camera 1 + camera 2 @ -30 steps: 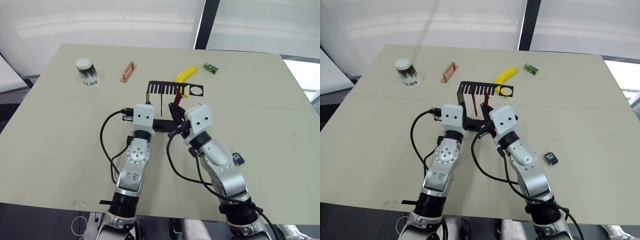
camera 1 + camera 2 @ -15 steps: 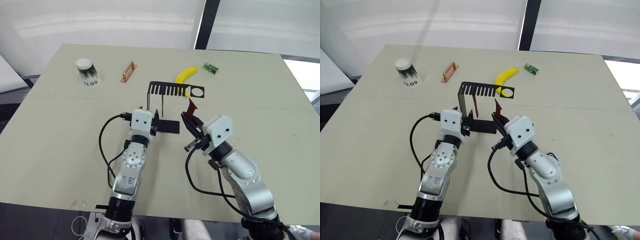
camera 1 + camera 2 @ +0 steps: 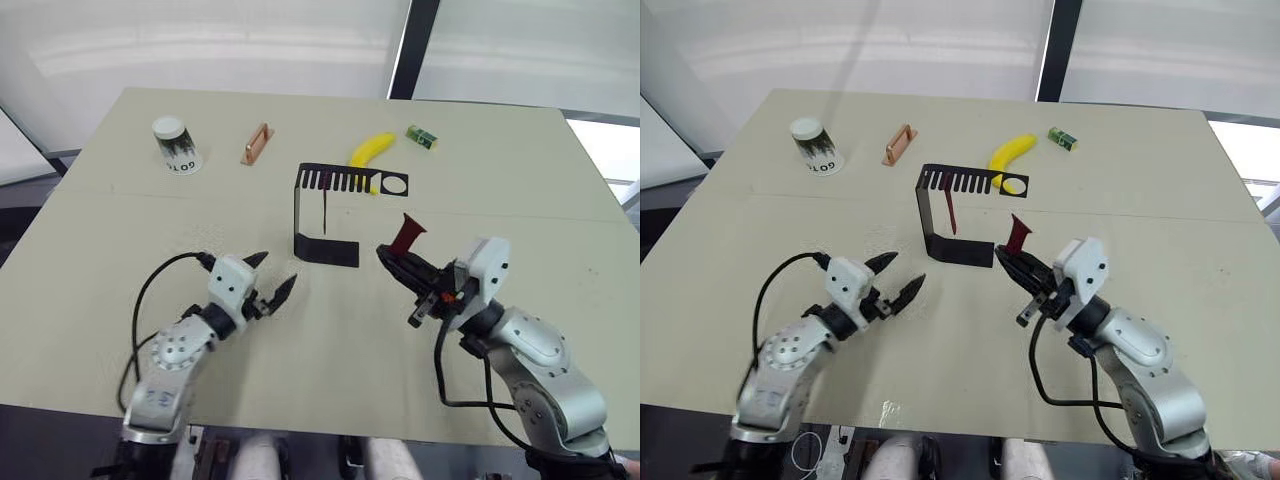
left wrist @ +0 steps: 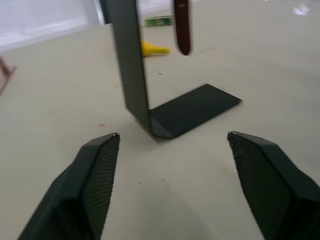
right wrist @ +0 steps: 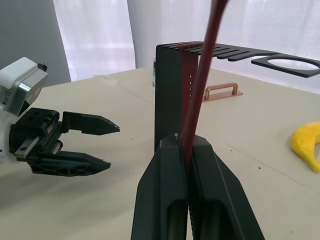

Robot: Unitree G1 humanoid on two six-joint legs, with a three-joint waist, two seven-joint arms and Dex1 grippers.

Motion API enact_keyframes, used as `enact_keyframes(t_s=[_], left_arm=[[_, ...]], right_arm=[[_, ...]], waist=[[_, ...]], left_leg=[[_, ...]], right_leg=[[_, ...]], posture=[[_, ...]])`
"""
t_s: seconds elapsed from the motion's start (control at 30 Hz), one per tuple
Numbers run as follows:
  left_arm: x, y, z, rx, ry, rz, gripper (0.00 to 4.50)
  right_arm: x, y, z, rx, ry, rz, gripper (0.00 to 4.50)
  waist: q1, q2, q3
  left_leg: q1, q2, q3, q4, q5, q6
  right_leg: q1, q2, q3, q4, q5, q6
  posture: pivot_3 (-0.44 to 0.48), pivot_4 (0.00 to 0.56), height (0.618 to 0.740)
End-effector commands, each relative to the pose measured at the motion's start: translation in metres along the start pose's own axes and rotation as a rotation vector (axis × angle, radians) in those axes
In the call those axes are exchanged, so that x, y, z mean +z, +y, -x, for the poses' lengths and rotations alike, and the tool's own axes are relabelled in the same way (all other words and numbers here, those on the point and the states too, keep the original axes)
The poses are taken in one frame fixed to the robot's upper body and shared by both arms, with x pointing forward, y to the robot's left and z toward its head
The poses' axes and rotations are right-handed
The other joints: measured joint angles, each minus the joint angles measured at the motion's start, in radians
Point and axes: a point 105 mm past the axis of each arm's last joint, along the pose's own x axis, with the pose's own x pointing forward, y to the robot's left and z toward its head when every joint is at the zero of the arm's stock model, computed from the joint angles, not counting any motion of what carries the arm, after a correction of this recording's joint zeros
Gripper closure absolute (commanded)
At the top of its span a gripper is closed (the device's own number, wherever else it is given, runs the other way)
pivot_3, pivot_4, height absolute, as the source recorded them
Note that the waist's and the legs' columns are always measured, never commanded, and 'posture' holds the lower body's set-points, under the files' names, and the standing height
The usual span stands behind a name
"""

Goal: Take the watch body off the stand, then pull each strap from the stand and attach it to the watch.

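My right gripper is clenched on a dark red strap, holding it upright above the table, just to the right of the stand. The second strap hangs from the stand's slotted top. My left gripper is released, fingers spread wide, hovering near the stand's foot on its left. I cannot make out the watch body. A banana lies behind the stand.

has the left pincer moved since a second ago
Yes. The left pincer has pulled back from the stand toward the table's near edge; it was at the stand's foot and now sits open, apart from it.
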Motion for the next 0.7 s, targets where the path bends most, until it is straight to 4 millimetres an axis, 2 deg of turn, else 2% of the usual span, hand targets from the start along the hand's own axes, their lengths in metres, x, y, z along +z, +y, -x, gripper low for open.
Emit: enact_keyframes(t_s=[0.03,0.1,0.2,0.3,0.33,0.43,0.53,0.7], left_arm=[[0.017,0.012,0.019,-0.131,-0.018,0.103,0.02],[0.024,0.011,0.026,-0.24,0.017,0.207,0.02],[0.049,-0.004,0.03,-0.454,-0.035,0.361,0.02],[0.06,-0.011,0.025,-0.56,-0.048,0.468,0.02],[0.063,-0.016,0.018,-0.609,-0.049,0.458,0.02],[0.072,-0.025,0.003,-0.689,-0.073,0.437,0.02],[0.088,-0.026,-0.01,-0.726,-0.167,0.509,0.02],[0.104,-0.03,-0.006,-0.82,-0.201,0.621,0.02]], right_arm=[[0.005,0.019,0.009,0.148,0.019,-0.118,4.5],[0.005,0.025,0.01,0.206,0.035,-0.163,4.5],[0.009,0.03,0.005,0.275,0.019,-0.197,4.5],[0.01,0.037,-0.001,0.343,0.012,-0.236,4.5],[0.01,0.042,-0.005,0.384,0.004,-0.261,4.5],[0.012,0.053,-0.012,0.457,-0.003,-0.286,4.5],[0.012,0.056,-0.018,0.477,-0.007,-0.289,4.5],[0.01,0.061,-0.025,0.517,-0.005,-0.301,4.5]], waist=[[-0.001,0.0,0.0],[-0.004,0.0,0.0],[-0.006,0.0,0.0],[-0.007,0.0,0.0],[-0.007,0.0,0.0],[-0.004,0.0,0.0],[-0.004,0.0,0.0],[-0.018,0.0,0.0]], left_leg=[[0.0,0.0,0.0,0.0,0.0,0.0],[0.0,0.0,0.0,0.0,0.0,0.0],[0.0,0.0,-0.001,0.0,0.0,0.0],[0.0,0.0,-0.001,0.0,0.0,0.0],[0.0,0.0,-0.001,0.0,0.0,0.0],[0.0,-0.001,-0.001,0.001,0.0,-0.001],[0.0,-0.001,-0.001,0.001,0.0,-0.001],[0.0,0.0,-0.001,0.002,0.0,-0.001]], right_leg=[[0.0,0.0,0.0,0.0,0.0,0.0],[0.0,0.001,0.0,0.0,0.0,0.0],[0.0,0.0,0.0,0.0,0.0,0.0],[0.0,0.0,0.001,0.0,0.0,0.0],[0.0,0.0,0.001,0.0,0.0,0.0],[0.0,0.001,0.001,0.0,0.0,0.0],[0.0,0.001,0.001,0.0,0.0,0.0],[0.0,0.002,0.001,0.001,0.0,0.0]], posture=[[0.0,0.15,0.729],[0.0,0.15,0.729],[0.0,0.15,0.729],[0.0,0.15,0.729],[0.0,0.15,0.729],[0.0,0.15,0.729],[0.0,0.15,0.729],[0.0,0.15,0.729]])
